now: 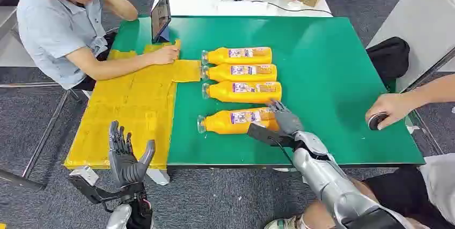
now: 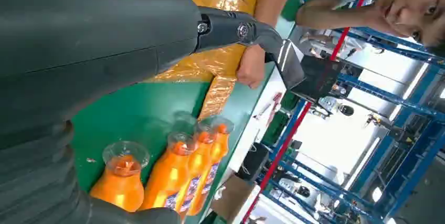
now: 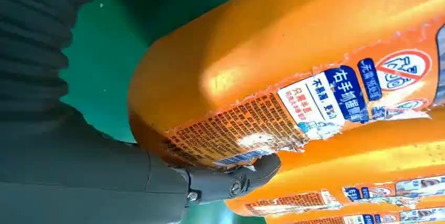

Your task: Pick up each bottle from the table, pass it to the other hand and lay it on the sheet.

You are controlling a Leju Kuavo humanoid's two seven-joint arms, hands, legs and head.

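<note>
Four bottles (image 1: 238, 86) of orange liquid at frame centre; right robot hand (image 1: 283, 117) touching the nearest bottle (image 1: 236, 120), grip unclear; left robot hand (image 1: 126, 156) spread, empty.

Orange bottles (image 1: 239, 56), blue-white labels, perhaps; yellow sheet (image 1: 131, 112), green table (image 1: 327, 79)

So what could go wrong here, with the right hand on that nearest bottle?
The right hand touches only the base end of the nearest bottle, so an off-centre lift might tip or drop it. The other three bottles lie close beside it and could get knocked and roll. A person's hand rests on the yellow sheet, close to where bottles would be laid.
</note>
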